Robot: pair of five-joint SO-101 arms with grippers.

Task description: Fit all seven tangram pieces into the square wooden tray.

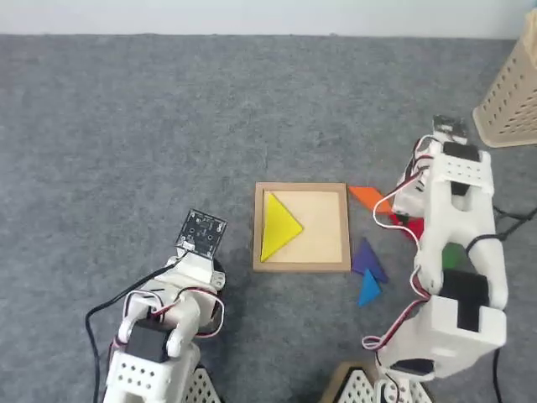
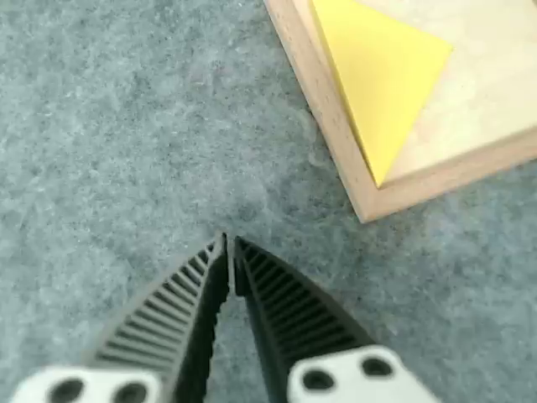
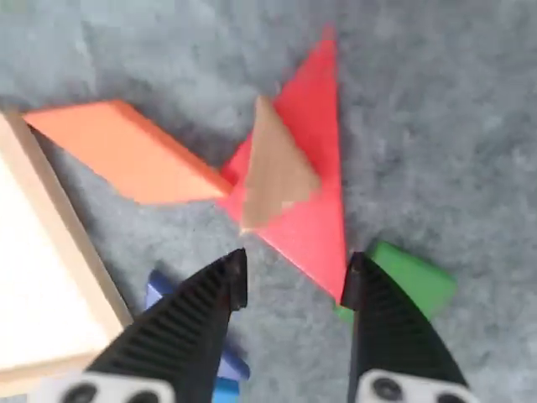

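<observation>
The right arm point(image 1: 457, 218) covers most of the red triangle point(image 3: 315, 210) and the green piece point(image 3: 417, 275), whose shape we cannot tell. We count seven pieces. One, the yellow triangle point(image 1: 278, 225), lies in the tray point(image 1: 259, 252) against its 9 o'clock wall. Six lie on the carpet point(image 1: 126, 126) at the tray's 3 o'clock: the orange parallelogram point(image 1: 366, 197), red with a tan triangle point(image 3: 273, 172) on it, green, the purple triangle point(image 1: 367, 256) and the blue triangle point(image 1: 368, 288). The right gripper point(image 3: 294, 273) is spread over red's corner. The left gripper point(image 2: 228, 243) is pressed together at the tray's 8 o'clock.

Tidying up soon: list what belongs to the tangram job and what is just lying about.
Job: square wooden tray, yellow triangle, orange parallelogram, red triangle, tan triangle, green piece, purple piece, blue triangle.
Lying about: beige perforated container.
</observation>
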